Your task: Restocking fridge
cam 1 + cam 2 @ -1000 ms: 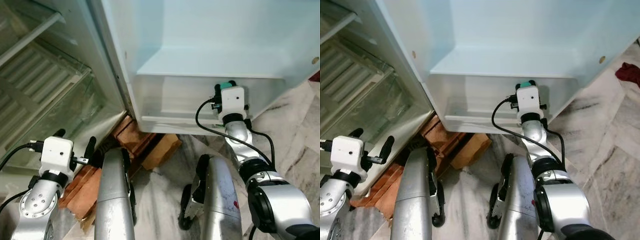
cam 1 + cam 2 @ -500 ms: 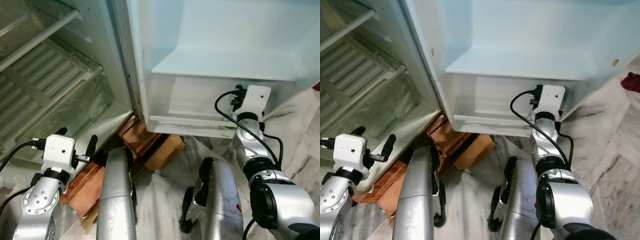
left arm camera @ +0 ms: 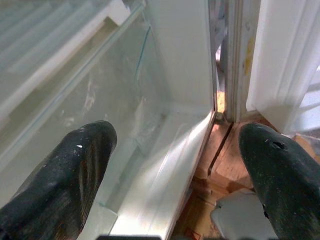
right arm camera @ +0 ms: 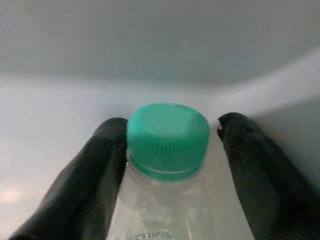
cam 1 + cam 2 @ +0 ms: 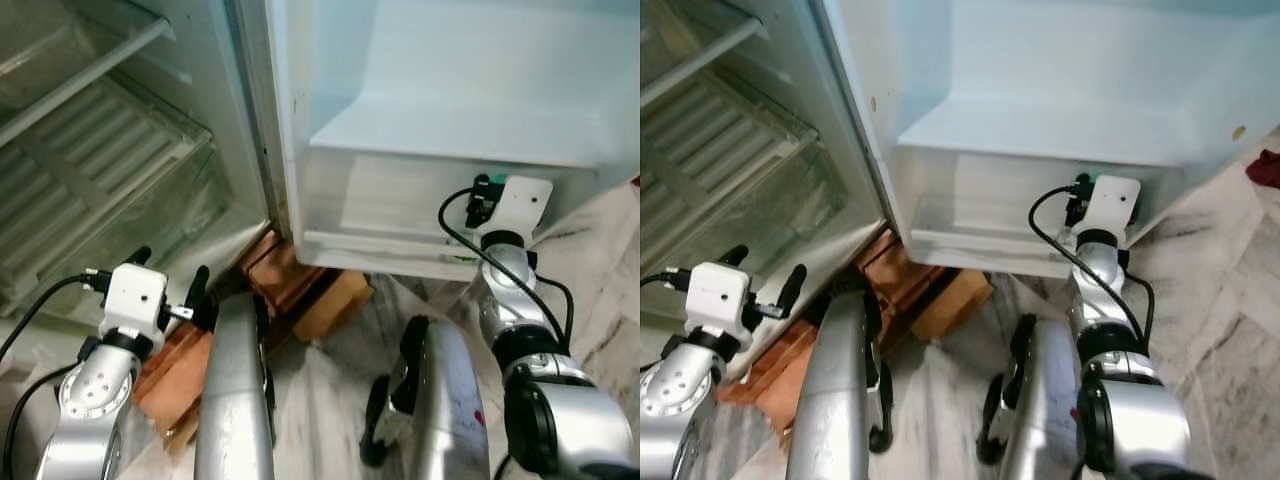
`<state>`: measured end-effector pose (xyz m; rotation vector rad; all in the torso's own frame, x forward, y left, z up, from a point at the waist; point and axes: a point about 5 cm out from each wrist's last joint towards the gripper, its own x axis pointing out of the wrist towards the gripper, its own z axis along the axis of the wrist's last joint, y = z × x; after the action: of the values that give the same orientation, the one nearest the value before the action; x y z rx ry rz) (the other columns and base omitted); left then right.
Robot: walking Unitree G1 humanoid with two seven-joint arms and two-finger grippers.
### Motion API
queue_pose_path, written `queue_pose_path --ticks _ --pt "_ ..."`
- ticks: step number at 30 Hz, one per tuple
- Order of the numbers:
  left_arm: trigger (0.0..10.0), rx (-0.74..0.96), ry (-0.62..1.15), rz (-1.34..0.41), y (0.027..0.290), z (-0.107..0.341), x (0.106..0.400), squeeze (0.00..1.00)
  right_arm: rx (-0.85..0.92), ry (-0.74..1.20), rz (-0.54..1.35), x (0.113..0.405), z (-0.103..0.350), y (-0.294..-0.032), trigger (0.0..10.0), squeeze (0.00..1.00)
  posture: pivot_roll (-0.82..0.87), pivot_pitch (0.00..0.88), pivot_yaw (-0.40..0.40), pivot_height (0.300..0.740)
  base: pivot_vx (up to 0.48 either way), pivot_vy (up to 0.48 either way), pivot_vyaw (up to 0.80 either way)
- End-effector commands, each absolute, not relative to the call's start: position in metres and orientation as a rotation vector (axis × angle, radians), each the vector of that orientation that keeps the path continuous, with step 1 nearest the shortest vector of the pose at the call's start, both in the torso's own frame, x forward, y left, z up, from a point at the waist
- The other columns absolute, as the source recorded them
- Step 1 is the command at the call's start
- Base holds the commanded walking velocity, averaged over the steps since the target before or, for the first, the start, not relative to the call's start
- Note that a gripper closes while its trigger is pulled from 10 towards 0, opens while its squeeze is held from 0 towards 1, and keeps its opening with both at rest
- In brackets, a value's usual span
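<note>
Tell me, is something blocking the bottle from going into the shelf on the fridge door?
Nothing visible blocks it. The right claw is open around the bottle's green cap, right at the bottom door shelf, with only the white shelf wall behind it. The left claw is open by the fridge's glass drawer.

Bright, even daylight with soft shadows; the head views are slightly soft and bowed at the edges, and both wrist close-ups are blurred.
</note>
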<state>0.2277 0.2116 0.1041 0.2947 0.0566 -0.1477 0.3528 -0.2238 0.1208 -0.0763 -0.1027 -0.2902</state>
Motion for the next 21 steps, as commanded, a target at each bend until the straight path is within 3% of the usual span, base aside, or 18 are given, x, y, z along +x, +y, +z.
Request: queue_pose_path --ticks 1,15,21 --pt "10.0 0.304 0.073 -0.146 0.214 0.1 0.225 0.0 -0.048 -0.021 -0.37 0.338 0.102 -0.247 10.0 1.0 0.15 0.21 0.011 0.517 0.0 0.0 0.0" --pt "10.0 0.302 0.051 -0.155 0.21 0.1 0.233 0.0 -0.2 -0.178 -0.232 0.335 0.134 -0.231 10.0 1.0 0.12 0.169 0.014 0.517 0.0 0.0 0.0" --pt "10.0 0.302 0.044 -0.154 0.211 0.1 0.235 0.0 -0.181 -0.214 -0.22 0.329 0.144 -0.224 10.0 1.0 0.12 0.162 0.016 0.517 0.0 0.0 0.0"
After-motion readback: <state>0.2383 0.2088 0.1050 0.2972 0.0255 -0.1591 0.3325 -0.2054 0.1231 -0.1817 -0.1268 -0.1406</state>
